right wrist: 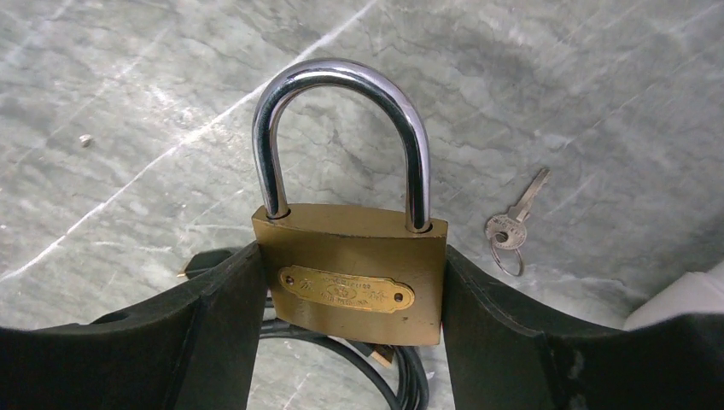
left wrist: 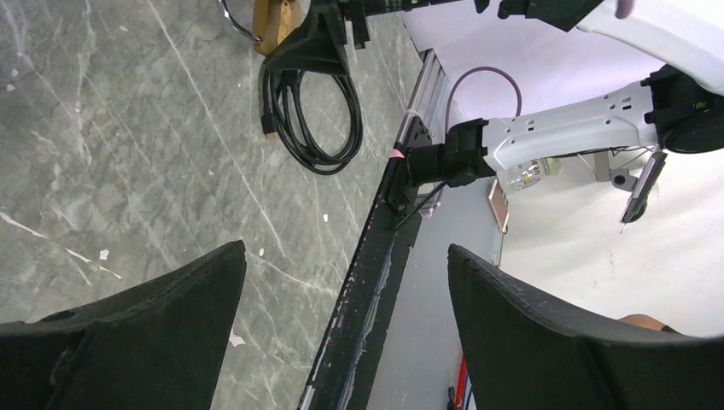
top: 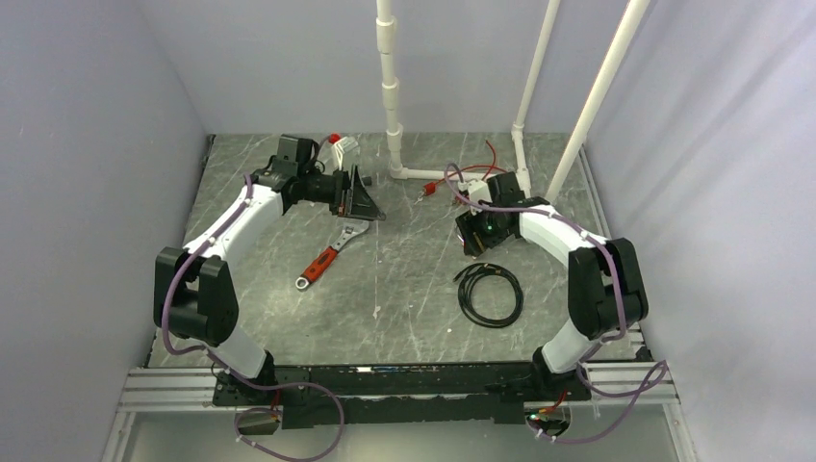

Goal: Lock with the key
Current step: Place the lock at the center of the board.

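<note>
The right fingers (right wrist: 154,342) pinch the brass padlock (right wrist: 350,273) by its two sides. Its body stands upright between them and the steel bow rises past the tips, with both legs meeting the top of the body. Just below the padlock, under the fingertips, a coil of black cable (left wrist: 318,161) lies on the grey bench (right wrist: 128,102). Beyond the tips and off to their right, the key (right wrist: 515,220) lies flat on the bench with a small ring through its head, apart from the padlock.

The left fingers (left wrist: 145,325) are spread wide above the bench, holding no object. Ahead of them are the cable coil and, beyond it, the held padlock. On their near side a red-handled wrench (top: 327,255) lies on the bench.
</note>
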`<state>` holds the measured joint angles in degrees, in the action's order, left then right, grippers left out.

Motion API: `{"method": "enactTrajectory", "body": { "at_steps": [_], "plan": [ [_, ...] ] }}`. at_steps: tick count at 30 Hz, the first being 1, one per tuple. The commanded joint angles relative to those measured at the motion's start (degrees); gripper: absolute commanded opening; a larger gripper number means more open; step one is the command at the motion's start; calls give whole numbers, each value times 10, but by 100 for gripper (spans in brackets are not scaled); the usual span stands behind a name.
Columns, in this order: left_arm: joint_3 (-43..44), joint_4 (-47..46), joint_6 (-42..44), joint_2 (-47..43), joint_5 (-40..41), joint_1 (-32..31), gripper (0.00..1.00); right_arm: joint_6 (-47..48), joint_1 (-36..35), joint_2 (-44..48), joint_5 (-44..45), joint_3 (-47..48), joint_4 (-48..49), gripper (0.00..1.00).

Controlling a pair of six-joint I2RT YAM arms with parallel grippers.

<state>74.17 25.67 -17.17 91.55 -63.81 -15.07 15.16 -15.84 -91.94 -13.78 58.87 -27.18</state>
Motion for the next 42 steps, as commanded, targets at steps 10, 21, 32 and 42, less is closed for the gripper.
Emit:
{"method": "enactTrajectory", "body": {
  "at_steps": [10,21,32,42],
  "plan": [
    [-7,17,36,-35,13,-1,92,-86,1,-84,31,75,38,62],
    [11,50,67,-34,12,2,96,-140,2,-81,17,97,25,91],
    [3,17,51,-49,9,7,96,-302,3,-70,170,179,86,77],
    [-1,-14,28,-50,6,8,96,-409,3,-150,250,247,95,64]
  ]
}}
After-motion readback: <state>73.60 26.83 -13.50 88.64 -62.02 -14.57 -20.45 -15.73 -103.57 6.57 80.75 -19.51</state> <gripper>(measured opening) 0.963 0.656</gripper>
